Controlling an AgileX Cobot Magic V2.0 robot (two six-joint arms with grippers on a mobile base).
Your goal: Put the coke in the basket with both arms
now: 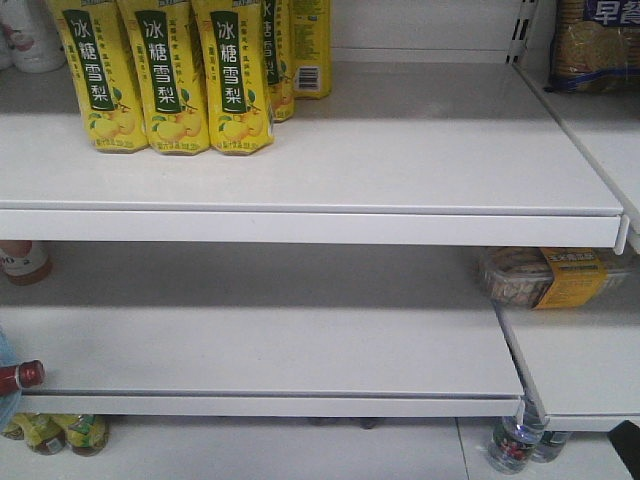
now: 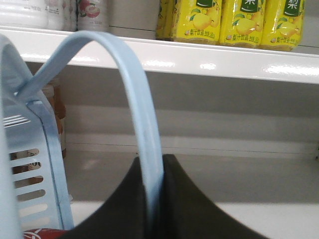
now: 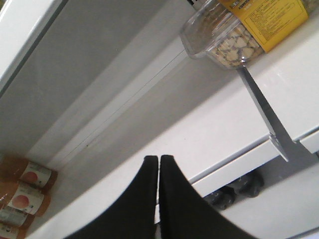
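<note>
My left gripper is shut on the thin light blue handle of the basket, which arches up and to the left from the jaws. The basket's slotted wall fills the left edge of the left wrist view. A bit of red, part of the coke, shows at the bottom beside that wall. In the front view the coke's red cap and dark neck poke in at the left edge, by a pale blue sliver of basket. My right gripper is shut on nothing, over the white middle shelf.
Yellow pear-drink bottles stand on the top shelf. A clear snack tub with a yellow label lies on the right-hand shelf. Orange-brown bottles stand at the back left of the middle shelf. More bottles stand below.
</note>
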